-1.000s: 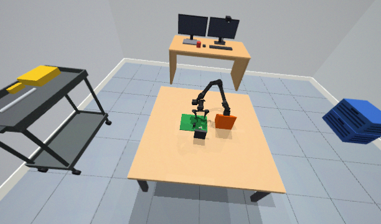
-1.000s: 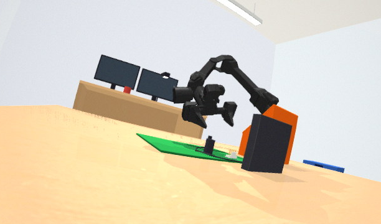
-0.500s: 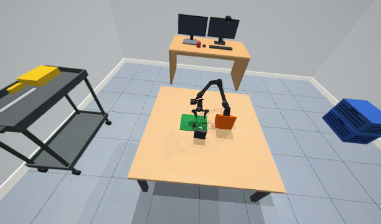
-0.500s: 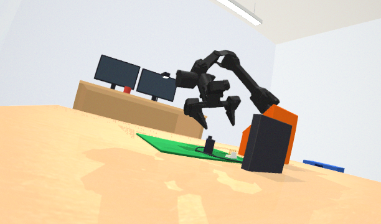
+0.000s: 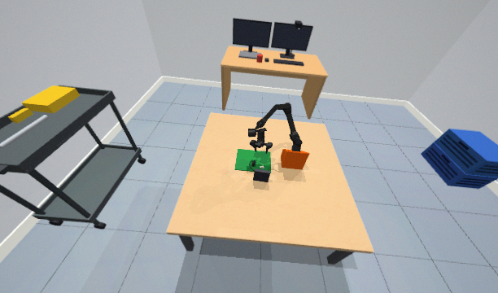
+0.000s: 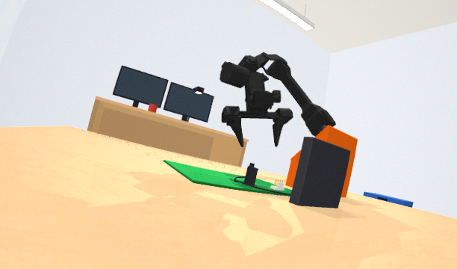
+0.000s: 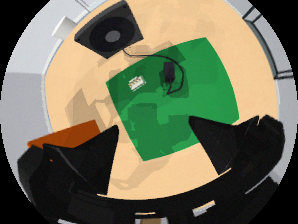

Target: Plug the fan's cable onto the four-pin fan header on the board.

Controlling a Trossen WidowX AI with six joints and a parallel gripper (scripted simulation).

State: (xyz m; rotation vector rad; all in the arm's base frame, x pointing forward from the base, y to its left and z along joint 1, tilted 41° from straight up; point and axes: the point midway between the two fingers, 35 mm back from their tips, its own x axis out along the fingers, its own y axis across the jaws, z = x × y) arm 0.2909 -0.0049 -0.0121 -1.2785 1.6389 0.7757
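A green board point(image 5: 244, 159) point(image 6: 199, 177) point(image 7: 215, 85) lies flat on the table. The cable's black plug point(image 5: 254, 163) point(image 6: 251, 175) point(image 7: 169, 72) stands upright on the board, apart from the header. The white four-pin header point(image 5: 262, 167) point(image 6: 279, 186) point(image 7: 136, 83) has its pins bare. A thin black cable point(image 7: 155, 55) curves from the plug to the dark fan point(image 5: 261, 176) point(image 6: 319, 173) point(image 7: 112, 32), which stands on edge at the board's side. My gripper point(image 5: 262, 151) point(image 6: 259, 146) point(image 7: 154, 124) is open and empty, pointing down above the board, touching nothing.
An orange block point(image 5: 294, 159) point(image 6: 337, 140) point(image 7: 70, 134) stands beside the board, near the arm's base. The wooden table point(image 5: 273, 216) point(image 6: 101, 232) carries all of this. A desk with monitors, a cart point(image 5: 98, 171) and blue crates point(image 5: 470, 156) stand away from the table.
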